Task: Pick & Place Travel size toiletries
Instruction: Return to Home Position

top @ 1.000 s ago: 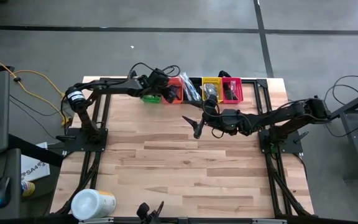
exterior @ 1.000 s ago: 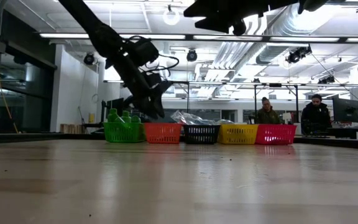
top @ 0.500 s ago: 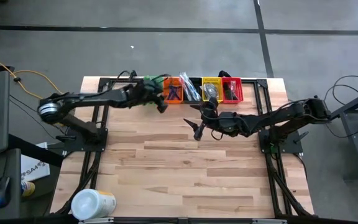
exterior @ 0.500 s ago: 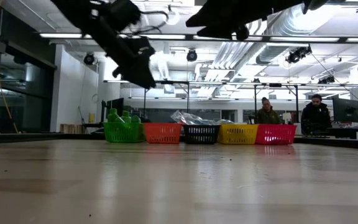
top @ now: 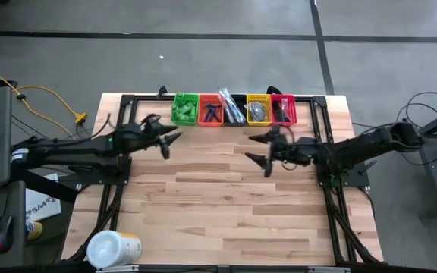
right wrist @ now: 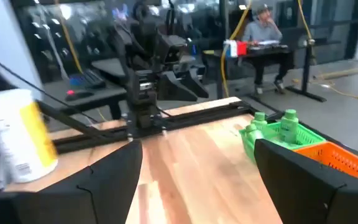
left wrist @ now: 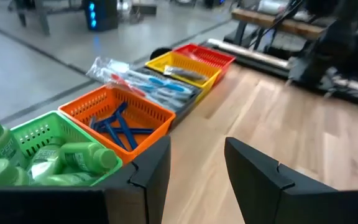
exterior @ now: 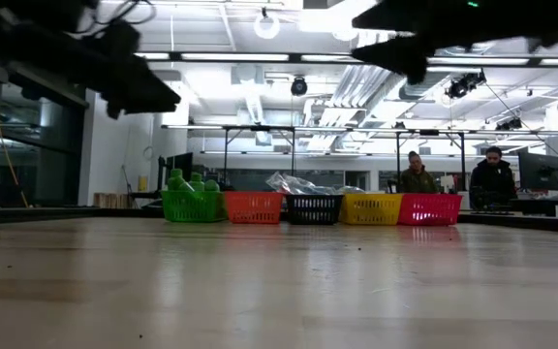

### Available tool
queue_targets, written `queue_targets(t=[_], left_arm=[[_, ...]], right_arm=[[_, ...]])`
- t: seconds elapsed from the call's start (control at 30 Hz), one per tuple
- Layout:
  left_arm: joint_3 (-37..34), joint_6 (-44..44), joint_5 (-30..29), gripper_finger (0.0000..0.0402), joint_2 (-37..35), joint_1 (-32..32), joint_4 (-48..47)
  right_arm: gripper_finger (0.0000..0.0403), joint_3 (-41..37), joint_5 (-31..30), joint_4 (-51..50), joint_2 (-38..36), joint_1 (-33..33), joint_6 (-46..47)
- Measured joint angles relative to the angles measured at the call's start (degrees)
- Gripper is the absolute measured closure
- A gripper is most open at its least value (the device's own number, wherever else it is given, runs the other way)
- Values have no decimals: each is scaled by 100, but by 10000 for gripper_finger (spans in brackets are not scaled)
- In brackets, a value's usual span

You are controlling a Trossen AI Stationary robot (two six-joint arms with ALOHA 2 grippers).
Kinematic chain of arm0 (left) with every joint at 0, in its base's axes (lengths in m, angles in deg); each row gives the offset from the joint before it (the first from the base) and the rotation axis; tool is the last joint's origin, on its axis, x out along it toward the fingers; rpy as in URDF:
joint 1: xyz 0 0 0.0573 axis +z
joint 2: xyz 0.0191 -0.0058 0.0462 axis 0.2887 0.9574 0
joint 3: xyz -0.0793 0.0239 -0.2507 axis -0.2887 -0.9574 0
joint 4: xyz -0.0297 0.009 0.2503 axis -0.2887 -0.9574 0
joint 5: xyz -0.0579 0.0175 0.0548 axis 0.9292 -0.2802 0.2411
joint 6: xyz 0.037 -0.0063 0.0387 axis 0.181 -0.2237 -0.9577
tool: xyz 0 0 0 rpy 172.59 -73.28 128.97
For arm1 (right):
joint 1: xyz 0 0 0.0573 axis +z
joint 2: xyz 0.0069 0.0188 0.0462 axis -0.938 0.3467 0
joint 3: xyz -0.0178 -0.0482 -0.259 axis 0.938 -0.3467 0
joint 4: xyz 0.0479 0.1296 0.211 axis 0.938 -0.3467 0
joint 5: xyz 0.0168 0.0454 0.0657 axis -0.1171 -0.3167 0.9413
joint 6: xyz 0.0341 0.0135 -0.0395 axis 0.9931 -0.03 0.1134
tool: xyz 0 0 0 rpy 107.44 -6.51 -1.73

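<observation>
The toiletries lie sorted in a row of bins on the table's far edge. There are green bottles (top: 184,108) (left wrist: 73,158) in the green bin, blue razors (top: 210,111) (left wrist: 120,127) in the orange bin, and packaged toothbrushes (top: 231,108) (left wrist: 148,81) in the black bin. Grey discs (top: 257,111) fill the yellow bin and black pieces (top: 282,110) the red one. My left gripper (top: 169,142) (left wrist: 194,168) hangs open and empty above the table, left of and nearer than the green bin. My right gripper (top: 261,154) (right wrist: 197,180) hangs wide open and empty on the near side of the yellow bin.
A large white tub (top: 112,249) (right wrist: 17,137) lies at the table's near left corner. The bins (exterior: 313,207) stand side by side on the far edge. Bare wood (top: 226,205) spreads across the middle and near side. Two people (exterior: 417,174) sit beyond the table.
My left gripper has drawn back from over the orange and green bins, moving toward the table's left and near side, and shows higher in the low view. My right gripper has shifted toward the table's right edge. The toiletries in the bins have stayed put.
</observation>
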Motion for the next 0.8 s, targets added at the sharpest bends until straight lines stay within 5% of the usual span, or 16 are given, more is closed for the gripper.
queue_targets(t=[0.33,0.47,0.8], left_arm=[[-1202,-439,10,249,-2302,-631,63],[-1546,-501,11,249,-3106,-806,75],[-1839,-710,11,249,-4144,-859,-369]], right_arm=[[99,-1442,93,1556,-925,-165,365],[99,-1771,806,2156,-900,-515,483],[99,-2312,1595,2448,-952,-1438,726]])
